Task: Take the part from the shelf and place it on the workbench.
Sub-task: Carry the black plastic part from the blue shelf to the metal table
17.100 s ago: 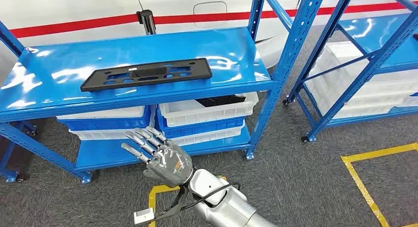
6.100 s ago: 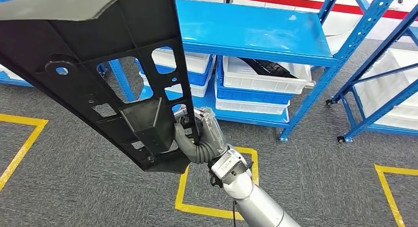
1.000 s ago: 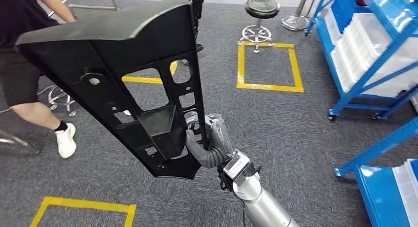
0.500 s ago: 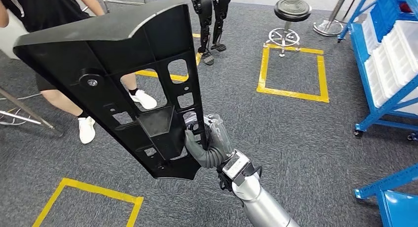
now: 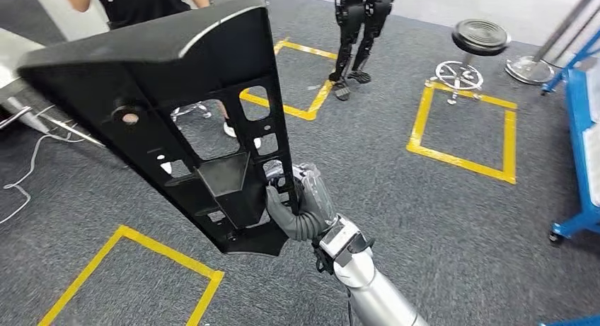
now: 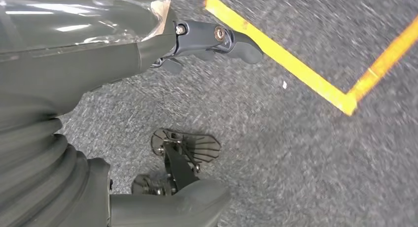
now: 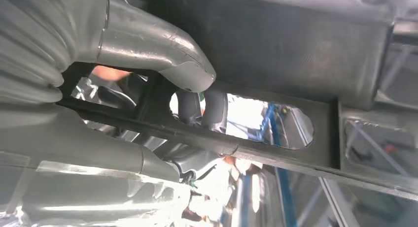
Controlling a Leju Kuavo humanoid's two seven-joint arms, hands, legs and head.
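We judge the first half of the task done: the long black moulded plastic part with cut-out windows is off the shelf and carried in the air in front of the body, tilted so that its broad end rises toward the upper left of the head view. Our right hand holds it near its lower end, thumb on one side of a rib and fingers hooked through an opening; the right wrist view shows the same part with the grey thumb pressed on a bar beside a slot. What is left is the placing, and we cannot tell whether any worktop to put it on is in view; grey carpet floor with yellow tape squares, a stool, a person and a standing robot lie ahead. Our left hand hangs over the carpet with nothing in it, though we cannot tell how far its fingers are spread. A blue shelf frame on castors stands at the right edge; we can make out white containers on it.
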